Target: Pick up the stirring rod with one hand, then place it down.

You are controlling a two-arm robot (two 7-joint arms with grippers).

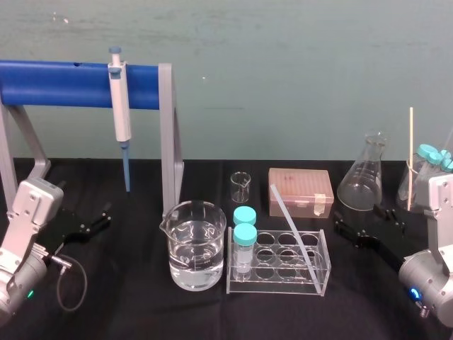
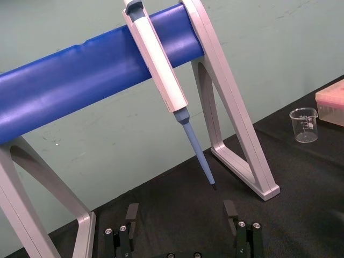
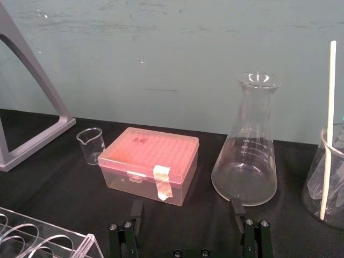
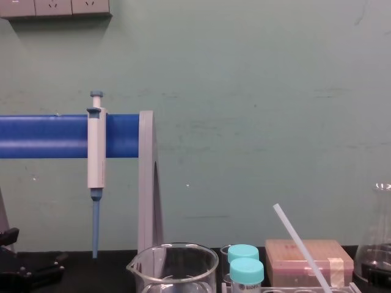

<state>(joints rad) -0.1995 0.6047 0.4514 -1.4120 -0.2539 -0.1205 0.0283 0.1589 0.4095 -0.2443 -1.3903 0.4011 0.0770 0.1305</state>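
Note:
The stirring rod point(image 1: 287, 212) is a white, slightly translucent stick leaning at a slant in the clear tube rack point(image 1: 276, 289) at the table's middle; in the chest view the stirring rod point(image 4: 302, 247) rises up and to the left from the rack. My right gripper point(image 1: 364, 219) rests open and empty on the black cloth to the right of the rack, pointing at the conical flask point(image 3: 245, 172); the right wrist view shows its fingers point(image 3: 236, 207) spread apart. My left gripper point(image 1: 95, 221) lies open and empty at the far left, below the hanging pipette point(image 2: 161, 64).
A water-filled beaker point(image 1: 192, 244) and two blue-capped tubes point(image 1: 245, 234) sit left of the rod. Behind are a small beaker point(image 1: 241, 185) and a pink box point(image 1: 300, 191). A thin pale stick point(image 3: 328, 129) stands in a beaker at far right. The blue-barred stand point(image 1: 166, 134) fills the left.

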